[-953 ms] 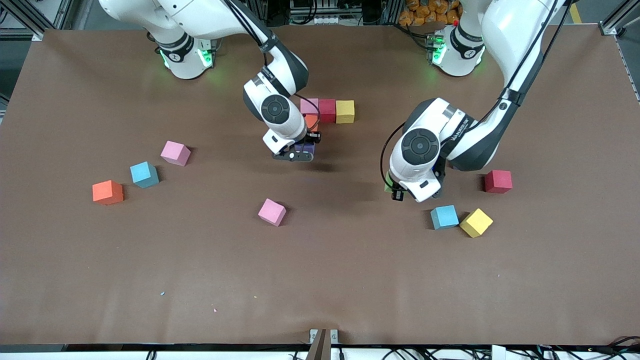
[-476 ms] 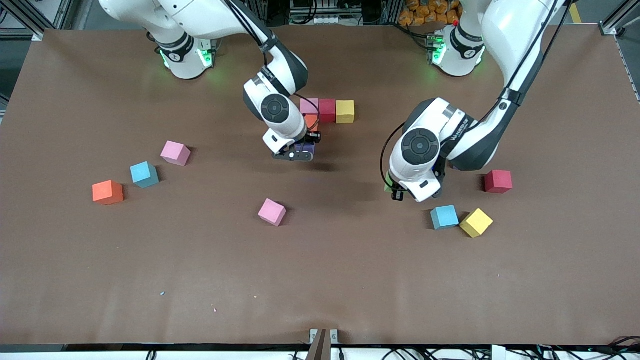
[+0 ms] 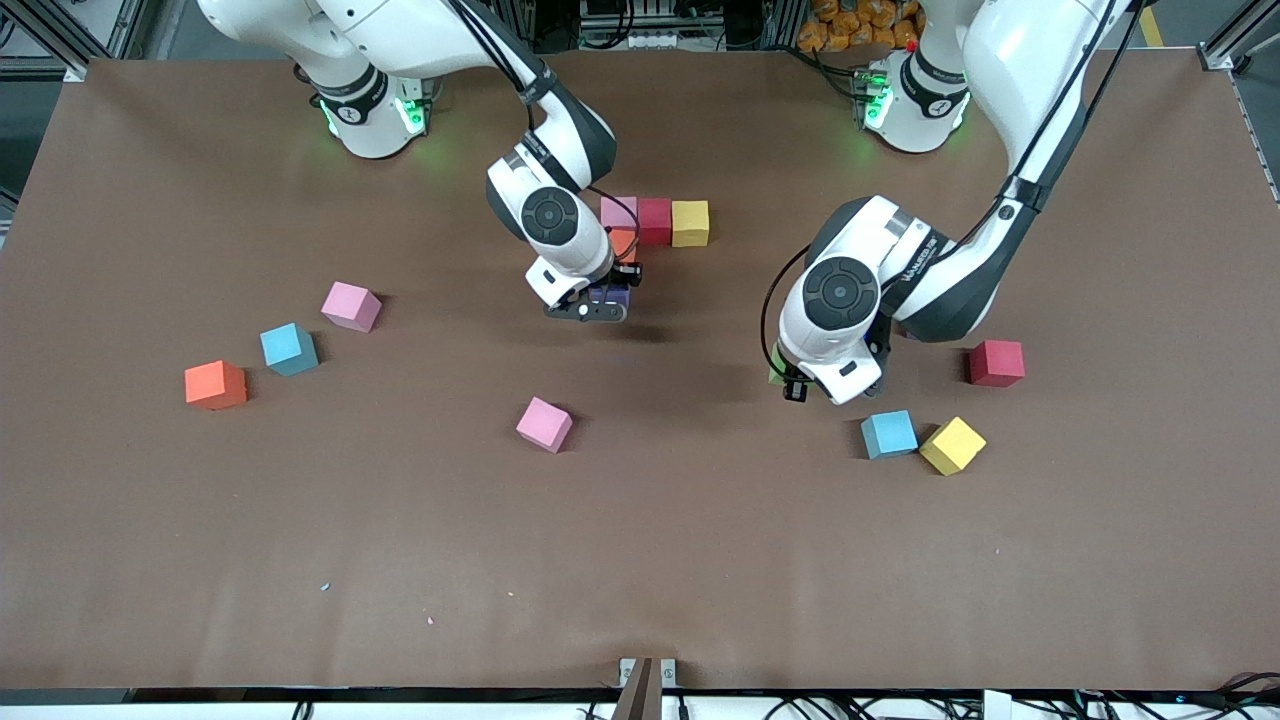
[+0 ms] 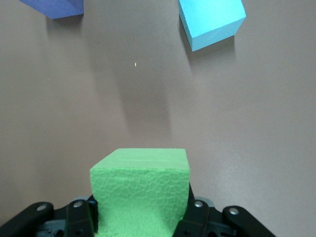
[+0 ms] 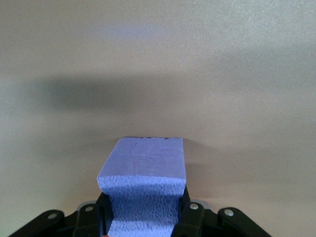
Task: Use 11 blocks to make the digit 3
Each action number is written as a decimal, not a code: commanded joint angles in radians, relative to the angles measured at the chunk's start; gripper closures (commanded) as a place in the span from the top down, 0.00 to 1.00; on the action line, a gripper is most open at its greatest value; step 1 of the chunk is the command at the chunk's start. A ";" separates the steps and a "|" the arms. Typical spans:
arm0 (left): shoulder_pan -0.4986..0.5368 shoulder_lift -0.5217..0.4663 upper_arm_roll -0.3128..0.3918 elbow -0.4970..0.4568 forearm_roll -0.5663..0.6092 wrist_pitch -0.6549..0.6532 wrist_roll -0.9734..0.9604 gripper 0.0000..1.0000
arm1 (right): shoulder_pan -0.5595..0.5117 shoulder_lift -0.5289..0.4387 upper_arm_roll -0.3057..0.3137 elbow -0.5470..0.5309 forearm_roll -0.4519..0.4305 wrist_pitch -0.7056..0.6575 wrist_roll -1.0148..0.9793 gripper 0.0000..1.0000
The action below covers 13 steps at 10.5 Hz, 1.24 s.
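Observation:
My right gripper (image 3: 604,300) is shut on a purple block (image 3: 610,295), held low at the table just nearer the camera than an orange block (image 3: 622,243); in the right wrist view the gripper (image 5: 143,210) squeezes the purple block (image 5: 143,177). The orange block sits under a row of pink (image 3: 618,211), red (image 3: 655,220) and yellow (image 3: 690,222) blocks. My left gripper (image 3: 784,380) is shut on a green block (image 3: 774,375), held above the table; the left wrist view shows the gripper (image 4: 140,210) and the green block (image 4: 140,187).
Loose blocks lie around: pink (image 3: 351,306), blue (image 3: 289,349) and orange (image 3: 215,385) toward the right arm's end, pink (image 3: 544,424) mid-table, and blue (image 3: 889,434), yellow (image 3: 952,445) and red (image 3: 996,362) near my left gripper. The left wrist view shows a blue block (image 4: 212,22) and a purple block's corner (image 4: 57,7).

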 commanded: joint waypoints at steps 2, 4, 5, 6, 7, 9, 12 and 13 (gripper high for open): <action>0.000 0.012 -0.004 0.020 0.031 -0.022 0.010 0.29 | 0.000 -0.003 0.024 -0.032 0.007 0.031 0.005 0.00; 0.000 0.012 -0.004 0.020 0.031 -0.022 0.010 0.29 | 0.000 -0.001 0.024 -0.032 0.006 0.031 0.003 0.00; 0.000 0.012 -0.004 0.020 0.031 -0.022 0.016 0.29 | 0.000 -0.003 0.024 -0.036 0.004 0.033 0.003 0.00; 0.000 0.012 -0.004 0.020 0.029 -0.022 0.027 0.29 | 0.000 -0.003 0.024 -0.038 0.000 0.033 0.002 0.00; 0.000 0.012 -0.004 0.020 0.029 -0.022 0.027 0.29 | 0.000 -0.003 0.024 -0.038 -0.001 0.033 0.000 0.00; -0.002 0.012 -0.004 0.021 0.026 -0.022 0.027 0.29 | -0.002 -0.003 0.024 -0.039 -0.001 0.034 0.000 0.00; -0.002 0.012 -0.004 0.021 0.023 -0.022 0.027 0.29 | -0.005 -0.003 0.024 -0.038 -0.002 0.033 -0.003 0.00; -0.002 0.012 -0.004 0.021 0.020 -0.022 0.027 0.29 | -0.006 -0.001 0.024 -0.038 -0.002 0.033 -0.005 0.00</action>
